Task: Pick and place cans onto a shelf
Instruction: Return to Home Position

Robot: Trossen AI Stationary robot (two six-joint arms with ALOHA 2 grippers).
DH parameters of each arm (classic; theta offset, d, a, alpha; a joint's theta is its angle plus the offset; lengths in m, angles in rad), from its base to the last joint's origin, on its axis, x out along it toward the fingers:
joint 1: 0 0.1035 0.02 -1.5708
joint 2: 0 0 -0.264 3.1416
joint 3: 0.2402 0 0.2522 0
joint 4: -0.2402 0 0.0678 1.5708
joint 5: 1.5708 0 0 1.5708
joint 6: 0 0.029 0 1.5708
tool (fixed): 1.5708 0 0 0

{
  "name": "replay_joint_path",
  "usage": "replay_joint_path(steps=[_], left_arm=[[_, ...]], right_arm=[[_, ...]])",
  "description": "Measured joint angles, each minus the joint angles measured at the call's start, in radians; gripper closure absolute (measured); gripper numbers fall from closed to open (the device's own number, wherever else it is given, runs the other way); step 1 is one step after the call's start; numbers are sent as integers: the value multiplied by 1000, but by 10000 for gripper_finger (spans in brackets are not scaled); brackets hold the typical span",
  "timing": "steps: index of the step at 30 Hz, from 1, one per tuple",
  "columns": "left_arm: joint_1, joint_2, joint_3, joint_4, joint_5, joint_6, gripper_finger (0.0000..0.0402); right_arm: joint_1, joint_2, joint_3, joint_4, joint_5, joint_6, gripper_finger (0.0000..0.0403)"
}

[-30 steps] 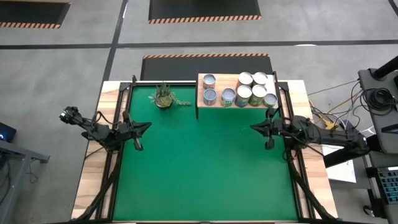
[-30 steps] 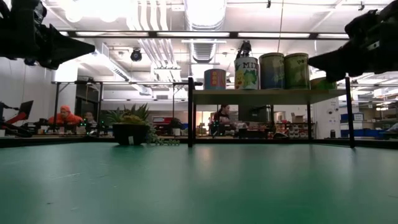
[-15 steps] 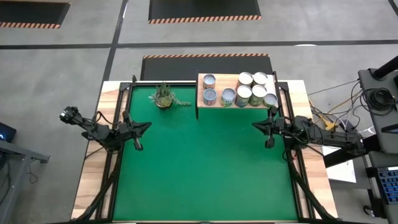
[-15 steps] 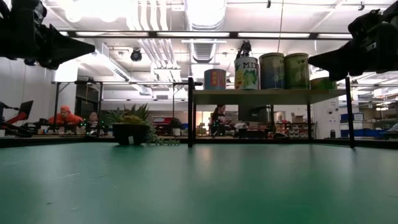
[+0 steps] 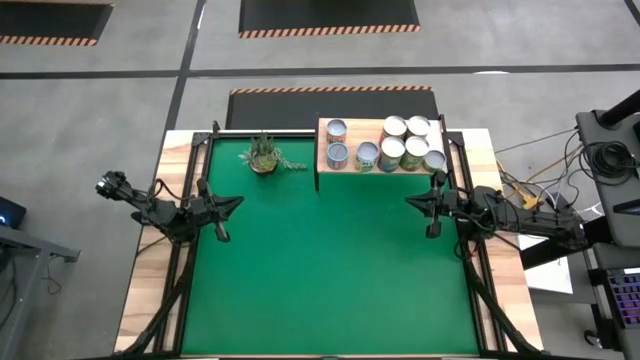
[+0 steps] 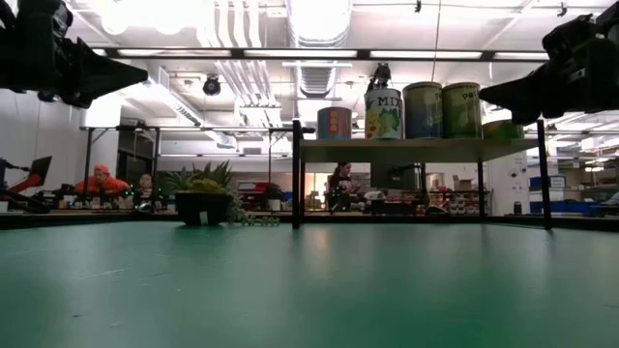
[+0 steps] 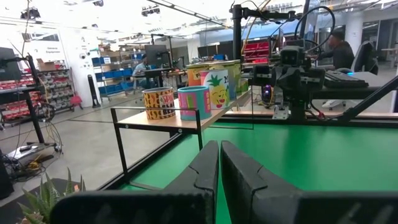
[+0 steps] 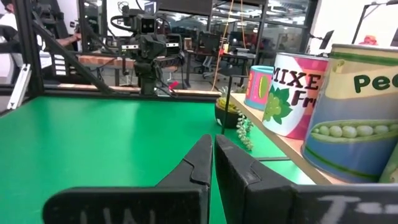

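High view: eight cans (image 5: pixel 391 153) stand upright on the shelf (image 5: pixel 362 130), which sits at the far edge of the green table (image 5: pixel 330 280), toward its far right corner. Two cans stand at the shelf's left end; the rest are gathered toward its right end, several touching. A potted plant (image 5: pixel 264 155) stands on the table just left of the shelf. The left gripper (image 5: pixel 238 204) hangs at the table's left edge. The right gripper (image 5: pixel 408 204) hangs at the right edge, near the shelf's right end, apart from the cans. Wrist views: each gripper's fingers (image 7: pixel 202 171) (image 8: pixel 196 165) lie almost together, with only a narrow slit between them, and hold nothing. Low view: both grippers are raised well above the table.
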Motion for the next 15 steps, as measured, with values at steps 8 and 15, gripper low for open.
replay_joint_path(steps=[8,15], left_arm=[[0,0,0,0,0,0,402],[0,0,0,0,0,0,402]], right_arm=[[0,0,0,2,1,-138,394],[0,0,0,2,1,-79,394]])
